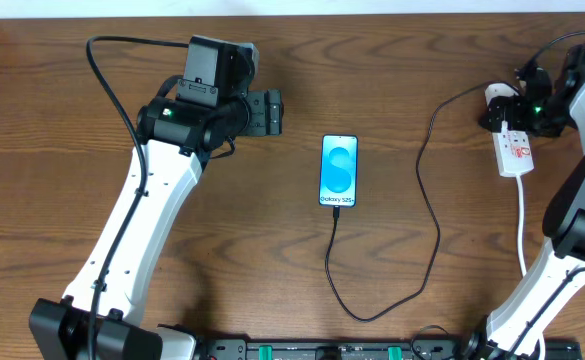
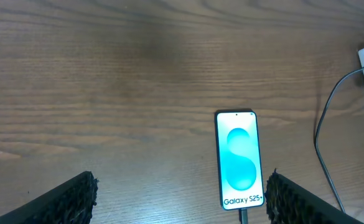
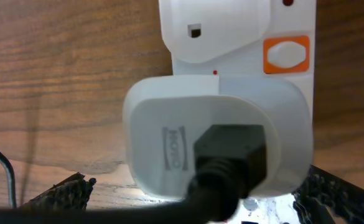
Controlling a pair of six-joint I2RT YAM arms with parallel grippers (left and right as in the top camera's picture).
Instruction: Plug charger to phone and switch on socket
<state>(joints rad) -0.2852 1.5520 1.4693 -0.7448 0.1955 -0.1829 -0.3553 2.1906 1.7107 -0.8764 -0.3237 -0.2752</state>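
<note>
Overhead: The phone (image 1: pixel 339 170) lies mid-table with its screen lit. The charger (image 1: pixel 438 238) enters its near edge and loops right to the socket (image 1: pixel 513 150) at the table's right side. The left gripper (image 1: pixel 267 112) is left of the phone, apart from it. The right gripper (image 1: pixel 502 108) is at the socket's far end.

Left wrist: The fingers are spread wide, with the phone just beside the right finger.

Right wrist: The fingers are spread, straddling the white plug (image 3: pixel 219 124) seated in the socket. An orange switch (image 3: pixel 287 53) lies just beyond it.

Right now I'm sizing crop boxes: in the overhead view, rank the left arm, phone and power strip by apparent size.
1. left arm, by far the largest.
2 and 3. phone and power strip: about alike. The right gripper covers one end of the strip, so I won't rank them.
</note>
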